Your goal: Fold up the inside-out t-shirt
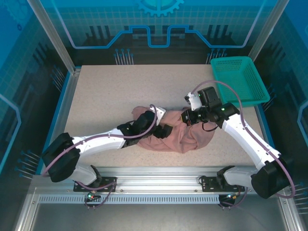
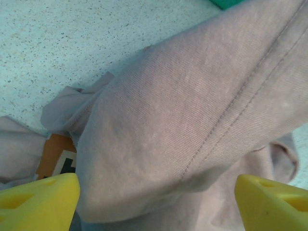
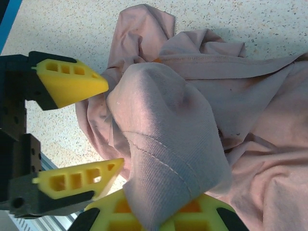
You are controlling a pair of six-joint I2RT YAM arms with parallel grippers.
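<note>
Left pincer (image 2: pixel 157 185): is held wide open, with its yellow fingers (image 2: pixel 41 199) spread just over the t-shirt (image 2: pixel 168 96).
Right pincer (image 3: pixel 159 219): is closed, and a fold of the t-shirt is pinched in it.
Table (image 1: pixel 144 86): is pale, speckled and edged in blue.
Room: blue walls (image 1: pixel 29 57) are set around the table, and a green basket (image 1: pixel 239 79) is placed at the far right corner.
Look of the t-shirt: it is pink, soft and bunched up mid-table between both arms. A stitched seam (image 2: pixel 226 115) is seen, and a small orange mark (image 2: pixel 53 154) is half hidden.
</note>
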